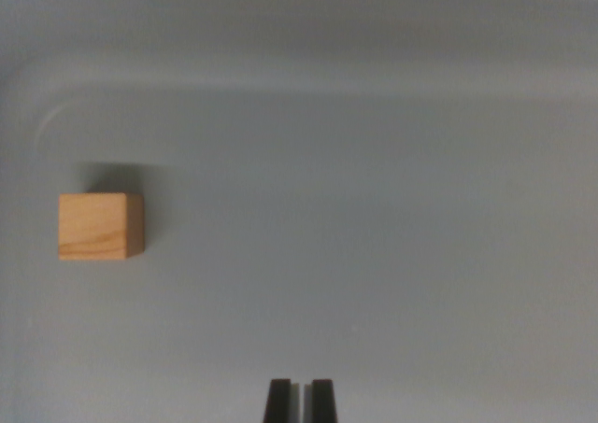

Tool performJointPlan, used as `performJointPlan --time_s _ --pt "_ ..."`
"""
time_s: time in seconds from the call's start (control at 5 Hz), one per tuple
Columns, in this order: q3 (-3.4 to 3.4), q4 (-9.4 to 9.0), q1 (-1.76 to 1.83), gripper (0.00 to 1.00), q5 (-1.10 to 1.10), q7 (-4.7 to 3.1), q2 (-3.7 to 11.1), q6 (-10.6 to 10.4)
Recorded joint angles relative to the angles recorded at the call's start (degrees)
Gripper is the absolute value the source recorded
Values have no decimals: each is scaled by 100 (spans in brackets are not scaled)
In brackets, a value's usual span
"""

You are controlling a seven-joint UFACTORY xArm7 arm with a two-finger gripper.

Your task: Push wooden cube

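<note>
Looking down through the wrist view, we see our pincer (299, 400) at the bottom edge with its two dark fingertips nearly together, only a thin slit between them and nothing held. The wooden cube (100, 226) sits on the grey surface (392, 236) well off to the pincer's left and ahead of it, untouched. To push it cleanly, we judge we should keep the tips closed, line up squarely behind one flat face, and press through its centre so it slides without turning.

wooden cube (100, 226) far left of pincer (300, 400).
</note>
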Motion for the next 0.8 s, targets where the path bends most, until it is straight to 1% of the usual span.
performJointPlan --time_s 0.2,0.4,0.6,0.8 --pt "0 0 0 0 0 0 0 0" --pt "34 -154 64 0 -40 104 106 -239" --pt "34 -154 64 0 -40 104 106 -239" --pt "70 -317 132 0 -82 214 217 -493"
